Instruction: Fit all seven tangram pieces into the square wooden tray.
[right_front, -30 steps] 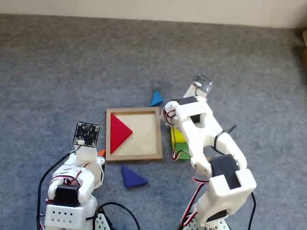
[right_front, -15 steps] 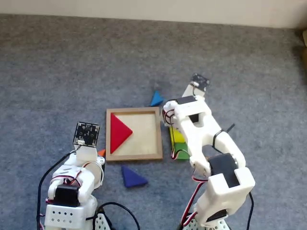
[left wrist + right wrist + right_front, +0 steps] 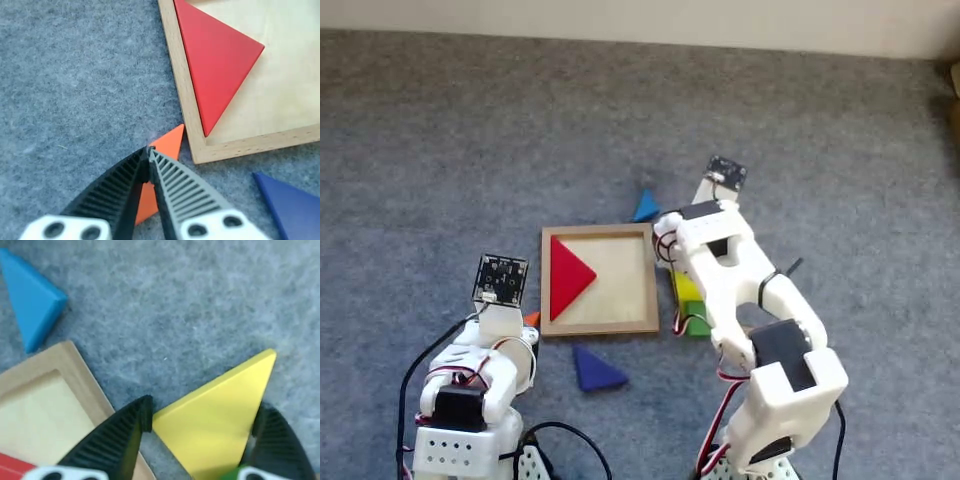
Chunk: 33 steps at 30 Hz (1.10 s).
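The right gripper [image 3: 202,416] stands with its jaws wide, one black finger on either side of the yellow triangle [image 3: 215,420]. The piece lies flat on the carpet between them. One fingertip is just beside its long edge, and the other is near the opposite corner. I cannot tell whether either finger actually touches it. The yellow triangle sits just outside the right rim of the square wooden tray [image 3: 80,370]. A sliver of the green piece [image 3: 700,324] shows against it on the side nearer the arm's base. A light blue triangle [image 3: 645,207] rests just beyond the tray's far right corner.

The left gripper [image 3: 148,150] has its jaws pressed together with nothing between them. The tips hang over the small orange triangle [image 3: 165,145], which lies on the carpet with one point touching the tray's near left corner. Inside the tray, the red triangle [image 3: 568,272] lies flat with its long side along the left wall. The rest of the pale wooden floor is bare. A dark blue triangle [image 3: 595,370] lies on the carpet near the tray's near rim, between the two arm bases.

Everything rests on a grey, felt-like carpet [image 3: 470,150]. A pale strip of wall [image 3: 620,18] runs along its far edge.
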Each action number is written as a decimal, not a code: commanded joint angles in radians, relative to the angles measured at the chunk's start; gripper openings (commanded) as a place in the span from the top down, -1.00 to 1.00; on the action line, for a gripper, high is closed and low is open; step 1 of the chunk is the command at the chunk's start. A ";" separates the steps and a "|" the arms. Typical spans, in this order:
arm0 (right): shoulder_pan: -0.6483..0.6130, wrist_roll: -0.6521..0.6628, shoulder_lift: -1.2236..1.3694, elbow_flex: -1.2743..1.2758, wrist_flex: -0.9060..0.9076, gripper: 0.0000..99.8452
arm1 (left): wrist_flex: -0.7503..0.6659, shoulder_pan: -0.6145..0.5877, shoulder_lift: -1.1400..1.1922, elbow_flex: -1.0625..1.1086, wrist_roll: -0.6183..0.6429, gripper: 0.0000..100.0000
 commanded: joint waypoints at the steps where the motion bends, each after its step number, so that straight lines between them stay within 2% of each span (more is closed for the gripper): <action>1: -0.038 0.012 0.001 -0.027 0.015 0.41 | 0.005 -0.004 0.001 0.021 0.009 0.98; 13: -0.036 0.074 -0.004 -0.027 0.016 0.41 | 0.005 -0.004 0.001 0.021 0.009 0.98; 33: -0.036 0.075 -0.004 -0.027 0.016 0.41 | 0.005 -0.004 0.001 0.021 0.009 0.98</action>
